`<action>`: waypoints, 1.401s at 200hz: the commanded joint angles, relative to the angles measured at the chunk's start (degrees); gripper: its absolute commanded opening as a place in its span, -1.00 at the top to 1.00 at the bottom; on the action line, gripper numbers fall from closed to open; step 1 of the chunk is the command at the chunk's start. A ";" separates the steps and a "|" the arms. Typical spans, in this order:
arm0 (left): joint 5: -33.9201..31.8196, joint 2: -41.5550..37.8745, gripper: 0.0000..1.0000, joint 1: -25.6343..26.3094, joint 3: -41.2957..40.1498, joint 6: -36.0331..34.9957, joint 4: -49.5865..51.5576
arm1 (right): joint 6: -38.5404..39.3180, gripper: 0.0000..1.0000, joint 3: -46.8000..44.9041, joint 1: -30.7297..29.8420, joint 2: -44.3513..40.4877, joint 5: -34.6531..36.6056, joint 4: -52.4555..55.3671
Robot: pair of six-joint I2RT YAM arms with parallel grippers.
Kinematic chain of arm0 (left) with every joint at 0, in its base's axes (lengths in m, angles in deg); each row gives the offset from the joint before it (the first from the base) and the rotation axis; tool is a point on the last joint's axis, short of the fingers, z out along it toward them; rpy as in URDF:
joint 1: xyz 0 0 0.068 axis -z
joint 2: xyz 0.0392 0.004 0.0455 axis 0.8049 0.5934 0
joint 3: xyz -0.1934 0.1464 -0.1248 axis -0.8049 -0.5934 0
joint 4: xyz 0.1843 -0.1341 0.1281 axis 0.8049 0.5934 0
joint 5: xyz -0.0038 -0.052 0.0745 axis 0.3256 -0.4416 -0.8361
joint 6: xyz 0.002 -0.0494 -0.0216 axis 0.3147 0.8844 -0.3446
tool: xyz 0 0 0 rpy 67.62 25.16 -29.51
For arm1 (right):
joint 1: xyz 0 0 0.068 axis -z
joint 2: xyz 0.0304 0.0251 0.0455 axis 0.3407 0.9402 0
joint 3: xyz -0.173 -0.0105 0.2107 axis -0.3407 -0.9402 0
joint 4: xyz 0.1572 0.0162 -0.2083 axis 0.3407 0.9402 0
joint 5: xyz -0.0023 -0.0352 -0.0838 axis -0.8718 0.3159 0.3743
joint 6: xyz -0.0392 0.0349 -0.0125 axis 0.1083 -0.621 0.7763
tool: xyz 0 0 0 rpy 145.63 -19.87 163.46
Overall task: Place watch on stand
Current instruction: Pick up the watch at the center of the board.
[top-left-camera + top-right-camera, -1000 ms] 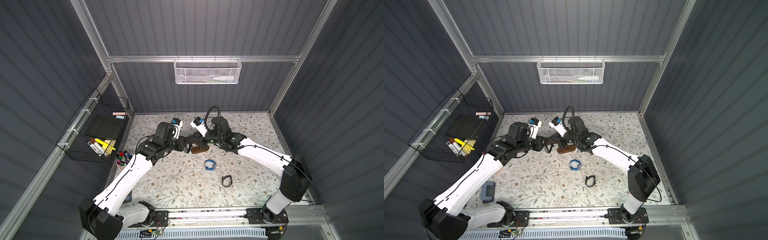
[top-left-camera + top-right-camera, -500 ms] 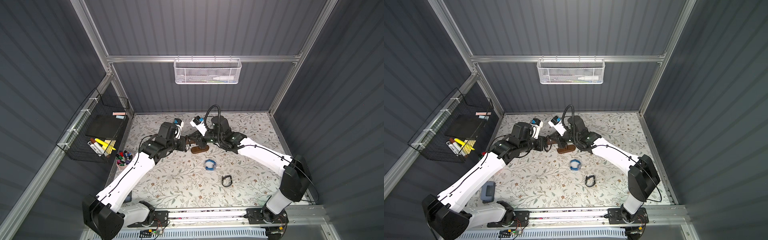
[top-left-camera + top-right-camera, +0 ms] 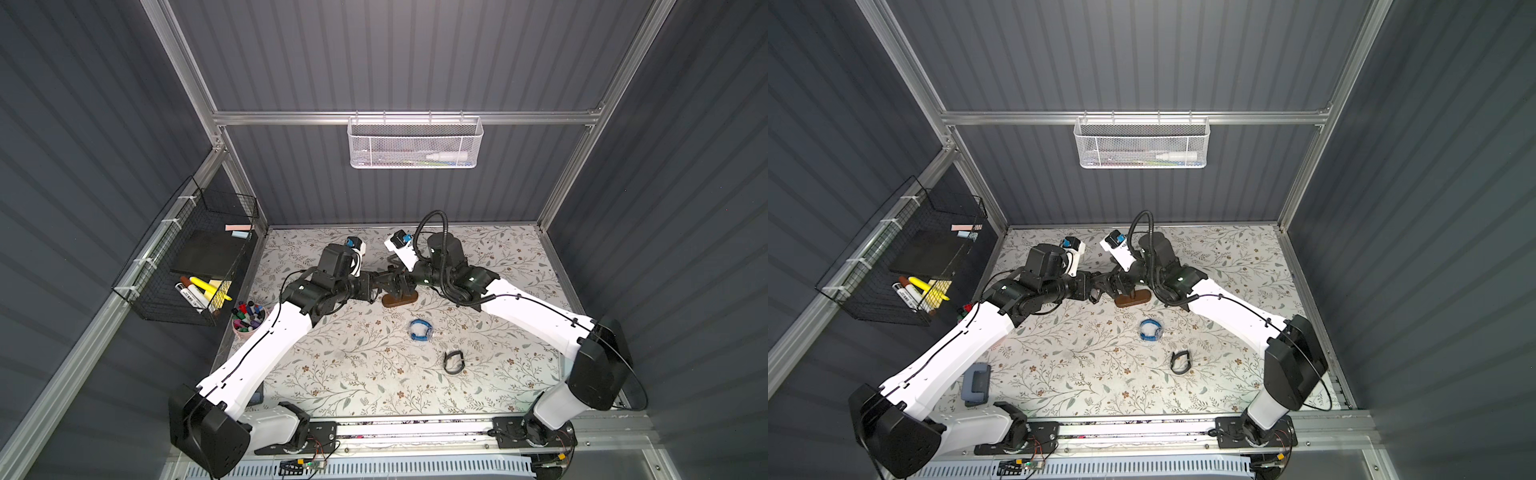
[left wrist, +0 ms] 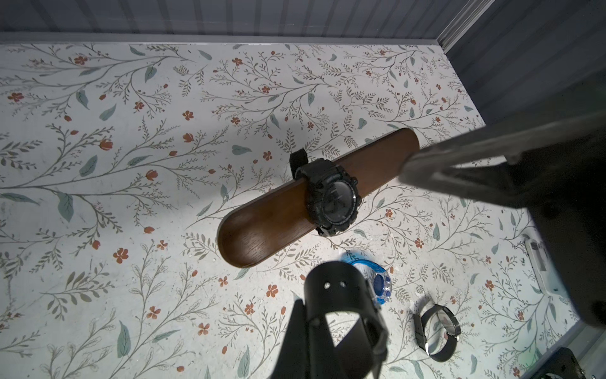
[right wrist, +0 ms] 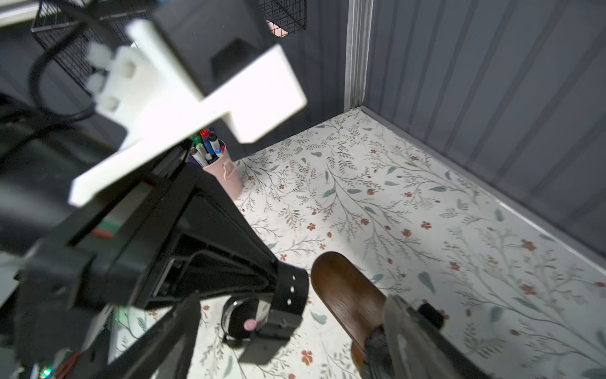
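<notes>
Left wrist view: the stand is seen at the centre of the frame, its brown bar running from lower left to upper right. A chunky black watch is already wrapped round the bar near its middle. At bottom centre the left gripper is pressed together on a second watch, of which a black strap loop with punched holes is shown. It is held clear of the table, just short of the bar's near rounded end.

In the right wrist view the same second watch is found at lower centre, its case back turned to the camera. It is just beside the bar's rounded tip, and no contact can be made out. The right gripper is seen there with its jaws spread, one finger on each side of the bar at the bottom of the frame, and nothing is pinched by it.

A blue watch at lower centre-right and a slim black watch at lower right of the left wrist view are left lying on the table.

The task is judged partly done: one watch is seated on the stand. The strap loop of the held one has yet to be passed over the bar's end. The two on the table are untouched, if they are meant to follow.
</notes>
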 commanded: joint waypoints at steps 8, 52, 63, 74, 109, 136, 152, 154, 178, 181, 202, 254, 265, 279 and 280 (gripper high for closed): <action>4.64 1.06 1.00 -0.86 2.33 6.98 0.61 | -3.30 -0.87 -7.55 -0.19 -6.24 6.47 -8.79; 17.94 1.99 1.00 -7.22 4.69 15.41 0.37 | -7.35 -0.87 -19.67 -0.33 -12.37 5.44 -22.02; 22.65 2.71 1.00 -8.26 5.39 16.79 0.19 | -4.76 -0.79 -21.91 -0.46 -13.30 2.27 -25.03; 26.53 3.61 1.00 -8.60 6.55 17.69 0.94 | -0.15 -0.77 -24.53 -0.86 -14.46 2.02 -27.09; 37.93 5.73 1.00 -8.87 9.49 20.78 3.17 | 14.87 -0.64 -29.10 -1.72 -16.13 16.72 -30.59; 40.20 6.02 1.00 -8.95 10.56 22.34 4.64 | 22.65 -0.58 -27.14 -2.00 -11.93 25.35 -32.38; 40.91 6.31 1.00 -8.96 12.58 21.92 6.34 | 27.67 -0.43 -27.10 -2.41 -8.77 28.60 -37.49; 40.99 6.31 1.00 -8.96 12.67 21.97 6.38 | 28.43 -0.42 -27.17 -2.49 -8.31 28.83 -38.42; 40.93 6.39 1.00 -9.04 13.62 21.61 7.44 | 36.91 -0.34 -26.64 -4.10 -2.62 30.54 -47.55; 40.73 6.44 1.00 -9.04 13.80 21.46 7.63 | 37.73 -0.34 -26.40 -4.39 -2.12 30.80 -48.03; 39.85 6.48 1.00 -9.04 13.64 20.65 8.21 | 40.11 -0.26 -25.52 -6.19 -0.35 32.18 -50.87; 35.53 7.25 1.00 -9.40 13.37 18.10 8.73 | 35.31 -0.23 -27.08 -7.17 -6.04 38.23 -50.22; 35.60 7.58 1.00 -9.49 13.04 18.07 8.22 | 33.93 -0.23 -27.06 -7.17 -8.84 37.29 -45.54; 35.95 7.77 1.00 -9.57 12.32 18.15 7.34 | 30.50 -0.24 -26.06 -7.00 -11.58 36.12 -39.57; 35.95 7.79 1.00 -9.57 12.29 18.20 7.26 | 30.31 -0.24 -25.97 -7.00 -11.70 36.05 -39.25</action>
